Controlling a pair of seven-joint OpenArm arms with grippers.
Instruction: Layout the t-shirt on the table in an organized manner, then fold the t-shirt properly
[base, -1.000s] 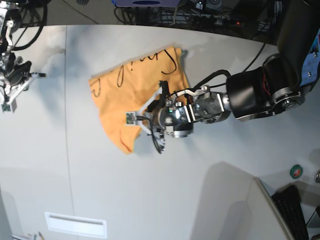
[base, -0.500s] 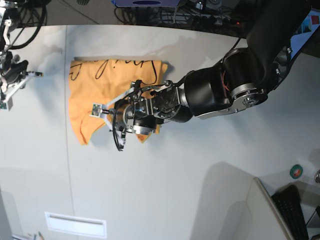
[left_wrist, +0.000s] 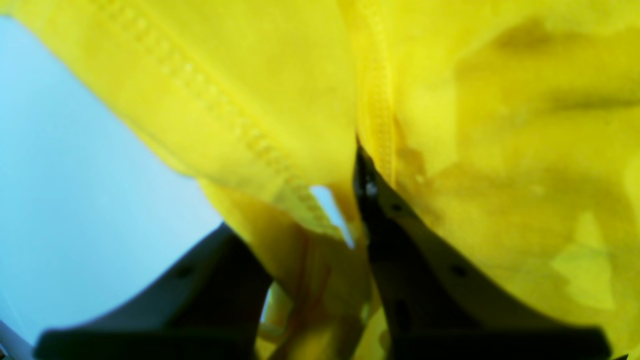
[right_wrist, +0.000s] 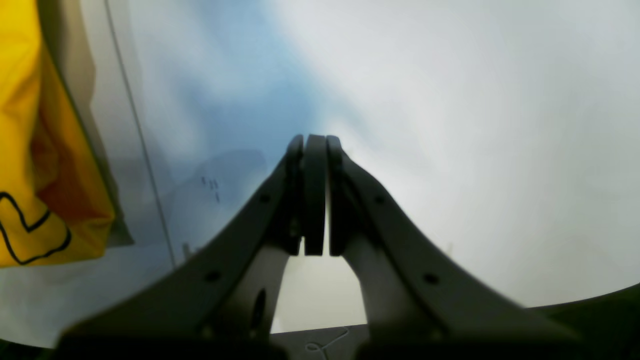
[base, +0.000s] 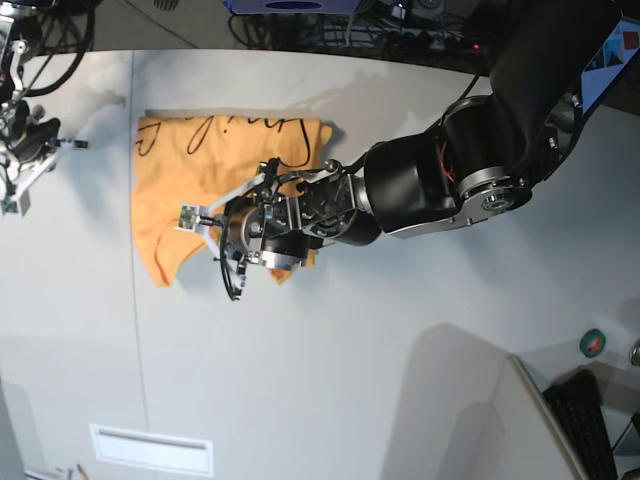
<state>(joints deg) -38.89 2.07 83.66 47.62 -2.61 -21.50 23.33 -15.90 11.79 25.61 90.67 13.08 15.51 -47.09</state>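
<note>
The light orange t-shirt lies partly spread on the white table, with its black lettering along the far edge. My left gripper sits over the shirt's near right part. In the left wrist view the gripper is shut on a bunched fold of the t-shirt, with a stitched hem running between the fingers. My right gripper hovers at the table's far left, apart from the shirt. In the right wrist view it is shut and empty, with a corner of the shirt at the left edge.
A thin dark seam runs down the table's left part. A white rectangular plate lies near the front edge. A green round object, a keyboard and a pale panel are at the right front. Cables line the far edge.
My left gripper has moved left, dragging the t-shirt with it. The shirt now lies further left and more spread out. The right gripper has barely moved.
</note>
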